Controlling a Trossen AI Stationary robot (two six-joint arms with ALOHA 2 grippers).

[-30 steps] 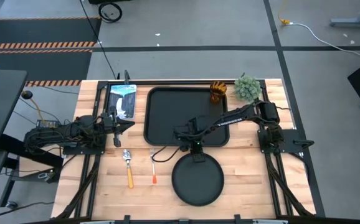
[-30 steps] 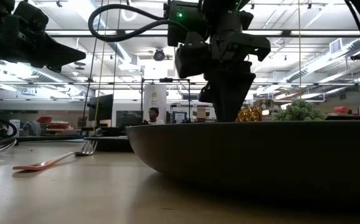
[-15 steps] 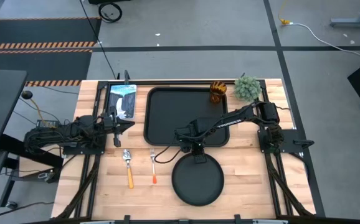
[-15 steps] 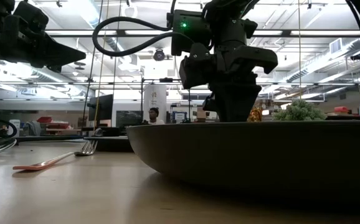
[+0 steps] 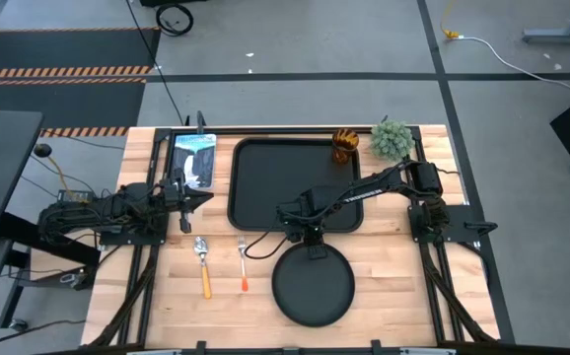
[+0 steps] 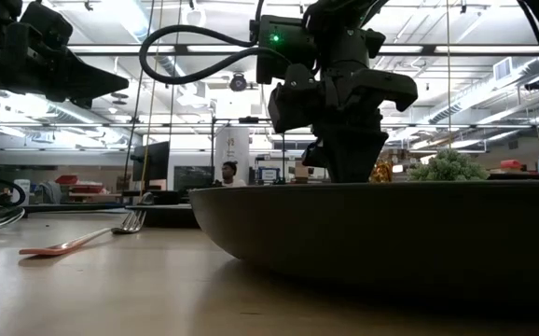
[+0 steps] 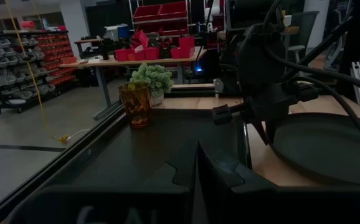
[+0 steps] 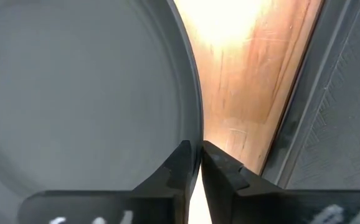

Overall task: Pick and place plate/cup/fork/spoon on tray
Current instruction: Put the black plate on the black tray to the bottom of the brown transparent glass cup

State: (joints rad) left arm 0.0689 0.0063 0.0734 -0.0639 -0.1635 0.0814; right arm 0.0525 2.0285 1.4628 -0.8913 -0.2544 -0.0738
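Observation:
The round black plate lies on the wooden table near the front edge, just in front of the black tray. My right gripper stands at the plate's far rim, shut on it; it also shows in the left wrist view. The amber cup stands on the tray, in its far right corner. The fork and the spoon lie on the table left of the plate. My left gripper waits shut and empty, left of the tray. My right gripper pinches the plate's far rim between its two fingers, one finger inside the plate and one outside. The fingers come from above, pointing down, across the rim. The plate rests flat on the table.
A small green potted plant stands at the far right, beside the cup. A blue and white packet lies left of the tray. A strip of bare wood separates plate and tray.
My right gripper has gone down onto the plate's far rim and a little toward the table's right edge, then kept still. The plate has stayed where it was.

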